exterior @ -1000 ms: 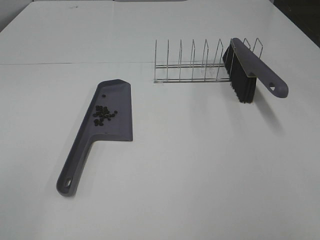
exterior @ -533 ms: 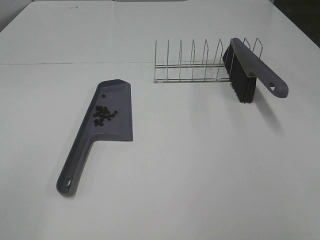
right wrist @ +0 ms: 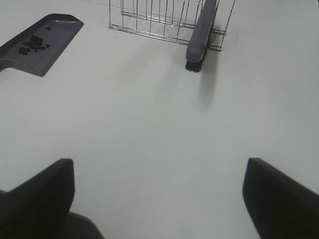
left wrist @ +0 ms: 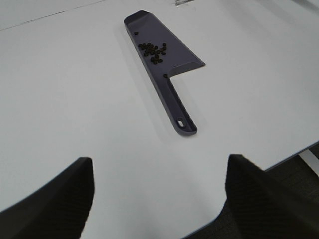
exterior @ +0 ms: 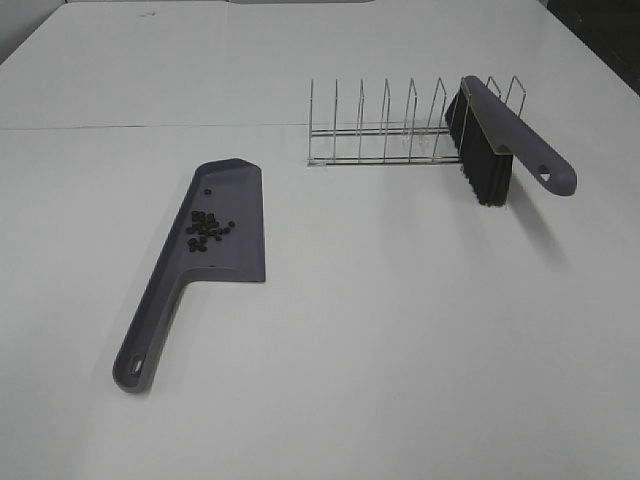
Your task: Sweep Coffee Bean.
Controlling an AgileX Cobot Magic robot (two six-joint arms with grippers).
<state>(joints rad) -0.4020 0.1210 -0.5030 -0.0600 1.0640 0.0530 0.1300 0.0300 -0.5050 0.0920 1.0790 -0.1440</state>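
The coffee beans (exterior: 207,229) lie in a small dark cluster on the blade of a grey-purple dustpan (exterior: 238,195), which rests flat on the white table at the left. One bean sits apart near the pan's far end. The exterior view shows neither gripper. In the left wrist view my left gripper (left wrist: 159,199) is open and empty, well back from the dustpan (left wrist: 183,60) and its beans (left wrist: 153,51). In the right wrist view my right gripper (right wrist: 159,199) is open and empty, far from the beans (right wrist: 34,44) and the dustpan (right wrist: 59,39).
A grey brush (exterior: 510,135) with black bristles leans in the right end of a wire rack (exterior: 385,135) at the back right. Both also show in the right wrist view: brush (right wrist: 202,35), rack (right wrist: 149,20). The table's edge (left wrist: 299,149) lies near the dustpan handle.
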